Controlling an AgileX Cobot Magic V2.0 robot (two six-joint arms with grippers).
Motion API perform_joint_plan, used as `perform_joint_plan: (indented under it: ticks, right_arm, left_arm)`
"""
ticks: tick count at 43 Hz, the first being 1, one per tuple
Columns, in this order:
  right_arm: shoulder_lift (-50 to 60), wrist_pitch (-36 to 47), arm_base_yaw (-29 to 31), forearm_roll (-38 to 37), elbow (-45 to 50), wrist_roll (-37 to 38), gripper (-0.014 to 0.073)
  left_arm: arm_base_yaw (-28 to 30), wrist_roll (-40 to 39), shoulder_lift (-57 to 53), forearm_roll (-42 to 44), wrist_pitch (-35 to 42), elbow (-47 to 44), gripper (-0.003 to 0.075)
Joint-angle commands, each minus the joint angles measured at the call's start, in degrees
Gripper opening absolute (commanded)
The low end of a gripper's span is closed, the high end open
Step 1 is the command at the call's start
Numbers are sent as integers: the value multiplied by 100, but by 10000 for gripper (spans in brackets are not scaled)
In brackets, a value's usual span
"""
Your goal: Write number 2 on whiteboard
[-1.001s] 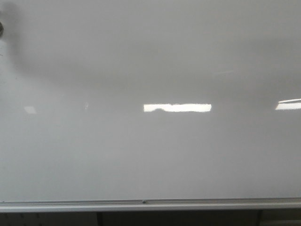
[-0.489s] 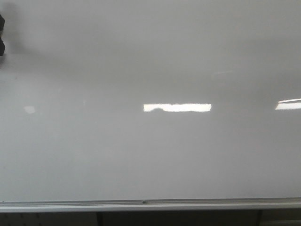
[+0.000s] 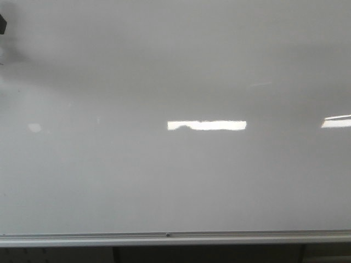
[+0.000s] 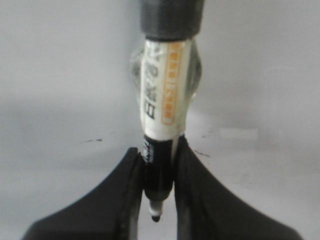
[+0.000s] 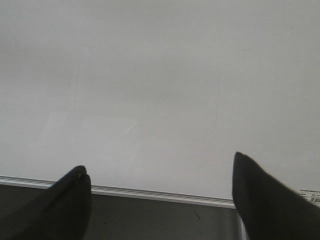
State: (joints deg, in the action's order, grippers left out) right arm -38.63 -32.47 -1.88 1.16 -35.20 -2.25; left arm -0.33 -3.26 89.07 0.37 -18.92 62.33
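Observation:
The whiteboard (image 3: pixel 175 181) fills the front view, glossy white-grey with bright light reflections and a silver bottom rail (image 3: pixel 175 239). No number 2 shows on it in any view. In the left wrist view my left gripper (image 4: pixel 157 147) is shut on a marker (image 4: pixel 162 100) with a white and orange label and a black collar. Its dark tip (image 4: pixel 156 217) shows between the fingers. Two faint short black marks (image 4: pixel 201 153) lie on the board behind it. My right gripper (image 5: pixel 158 163) is open and empty, facing the board's lower edge (image 5: pixel 150 194).
A small dark shape (image 3: pixel 1 24) pokes in at the far left edge of the front view, with a soft shadow around it. A dark surface (image 5: pixel 150 220) lies below the rail.
The dark shape at the front view's left edge has shifted slightly upward, and its shadow on the board moved with it. The board's surface looks unchanged.

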Motion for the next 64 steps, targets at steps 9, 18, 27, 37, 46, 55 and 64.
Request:
perform_joint_plan:
  ticks: [9,18,27,37,46,55,64]
  right_arm:
    - [-29,424,17,-41,-171,-35,600]
    - [-29,444,17,-41,-171,-35,600]
    - [-29,444,17,-41,-171,-35,600]
    - [-29,315,17,107,-171,-35,600]
    - [-29,95,17,317,-171,-41,600]
    - [-37,-195,-230,738,-258,-702,600]
    - [-411,-930,-934,1630,-636,-2609,596]
  left_arm:
    - [-46,-7,-411,-37,-624,360,-13]
    - [-298,326,-858,118,-2045,704,-13]
    - [-950,1000,-1626,118,-3002,704,-13]
    - [-2043,1758,-2353,6,-4088,704,-13]
    - [-3169,2248,-2500,-107,-4740,500,-13]
    - [-4072,2248,-2326,-107,-4484,280,-13]
    - [-4564,2386,-1834,-107,-4074,280,-13]
